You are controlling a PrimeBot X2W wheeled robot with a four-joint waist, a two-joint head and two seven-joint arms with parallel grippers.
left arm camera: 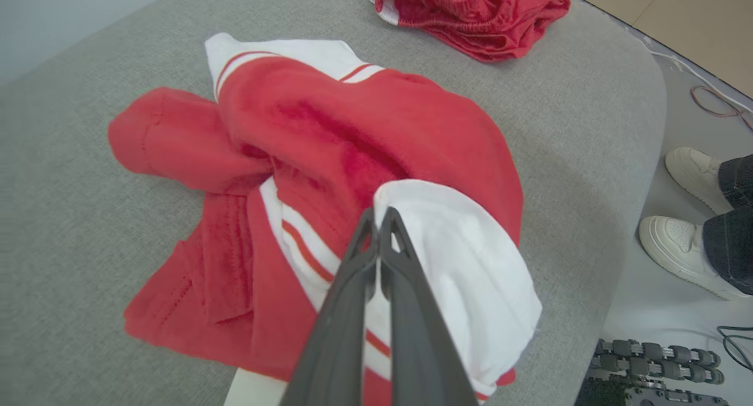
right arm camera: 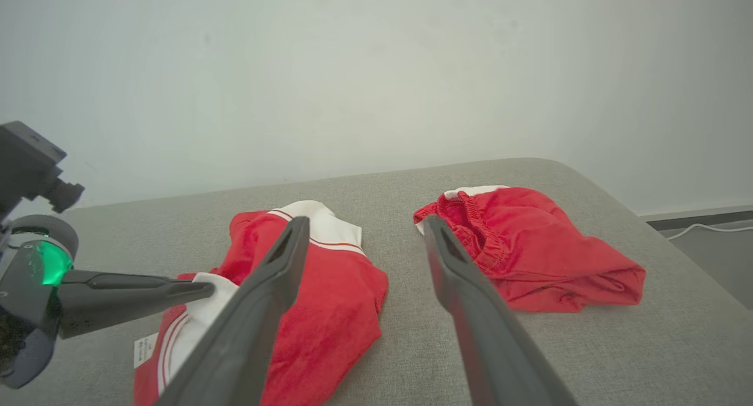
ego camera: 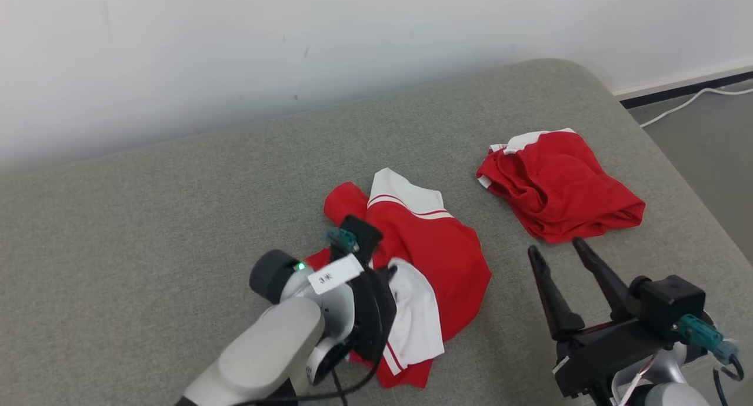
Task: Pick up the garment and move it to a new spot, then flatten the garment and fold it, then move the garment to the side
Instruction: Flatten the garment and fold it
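Observation:
A crumpled red garment (ego camera: pixel 435 241) with white striped panels lies in the middle of the grey cushioned surface (ego camera: pixel 176 206). My left gripper (ego camera: pixel 389 272) reaches down onto its near side. In the left wrist view the two fingers are pressed together, and the left gripper (left arm camera: pixel 376 218) pinches the edge of a white fold of the garment (left arm camera: pixel 382 123). The right wrist view shows the left gripper (right arm camera: pixel 206 288) touching that white fold on the garment (right arm camera: pixel 329 288). My right gripper (ego camera: pixel 556 247) stands open to the right of the garment, above the surface, holding nothing. Seen from its own wrist, the right gripper (right arm camera: pixel 366 223) has its fingers spread wide.
A second red garment (ego camera: pixel 559 188) lies bunched at the back right, just beyond the right gripper's tips. The surface rounds off at its right edge, with floor and a white cable (ego camera: pixel 688 103) beyond. A person's white shoes (left arm camera: pixel 682 247) stand on the floor beside it. A pale wall runs behind.

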